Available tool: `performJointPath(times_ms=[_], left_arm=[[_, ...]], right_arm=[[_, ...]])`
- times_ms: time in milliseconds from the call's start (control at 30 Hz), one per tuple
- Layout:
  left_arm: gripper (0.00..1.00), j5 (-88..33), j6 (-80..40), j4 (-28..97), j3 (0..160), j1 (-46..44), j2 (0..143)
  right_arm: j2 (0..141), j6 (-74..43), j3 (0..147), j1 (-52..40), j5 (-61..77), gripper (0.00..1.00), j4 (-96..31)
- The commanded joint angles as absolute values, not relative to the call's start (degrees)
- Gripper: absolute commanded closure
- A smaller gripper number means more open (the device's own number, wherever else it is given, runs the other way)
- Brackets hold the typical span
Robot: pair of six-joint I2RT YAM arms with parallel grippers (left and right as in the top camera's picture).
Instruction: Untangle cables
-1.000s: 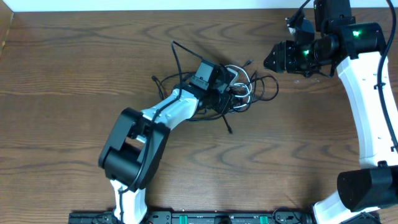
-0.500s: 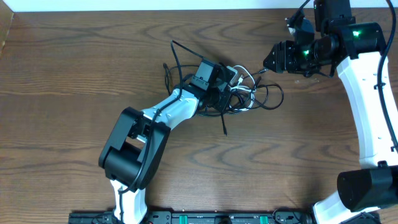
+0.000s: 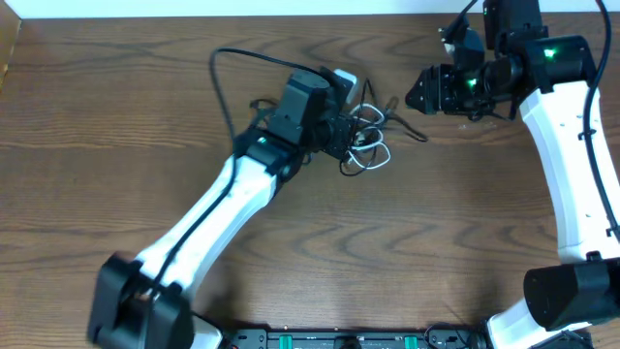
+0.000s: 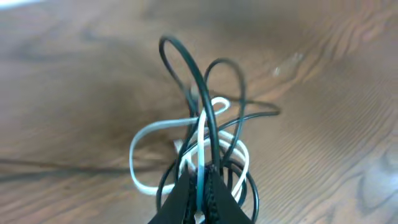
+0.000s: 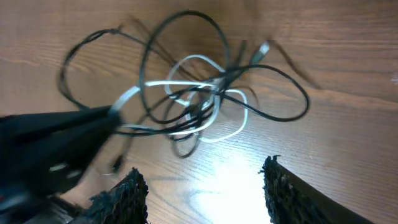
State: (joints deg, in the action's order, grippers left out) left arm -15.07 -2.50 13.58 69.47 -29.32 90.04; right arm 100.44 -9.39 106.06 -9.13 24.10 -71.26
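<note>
Cables [image 3: 368, 147] bunched, pinched in left pincer [image 4: 200, 186]; right pincer [image 5: 204, 180] spread, just beside them.

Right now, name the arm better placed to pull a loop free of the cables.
Right. The left jaws are shut on the cables, anchoring the tangle; the right jaws stand open and empty beside it, facing the loose loops, so they can likely pull.

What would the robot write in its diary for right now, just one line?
left gripper: shut on cables | right gripper: open, holding nothing, facing them | cables: tangled, black and white together
</note>
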Motion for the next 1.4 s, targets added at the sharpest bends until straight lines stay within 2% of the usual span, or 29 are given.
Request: performJointPath(times_ms=[0,333,833,1033,1367], left_arm=[[0.92,-10.52,-5.13,13.72,70.32,-29.17,85.27],[0.92,-9.76,-7.70,11.75,70.32,-29.17,77.89],[0.92,-10.00,-10.87,11.53,70.32,-29.19,76.29],[0.93,-10.00,-11.70,11.46,70.32,-29.19,76.27],[0.92,-9.80,-11.66,12.36,70.32,-29.02,75.85]], right_arm=[[100.44,-8.47,106.04,-11.31,24.16,0.41,-70.91],[100.47,-8.69,106.00,-16.10,25.74,0.41,-67.83],[100.49,-21.87,101.25,-21.85,27.77,0.46,-53.58],[100.51,-25.69,97.14,-22.41,25.12,0.49,-48.18],[100.51,-25.63,90.78,-20.14,21.54,0.51,-48.45]])
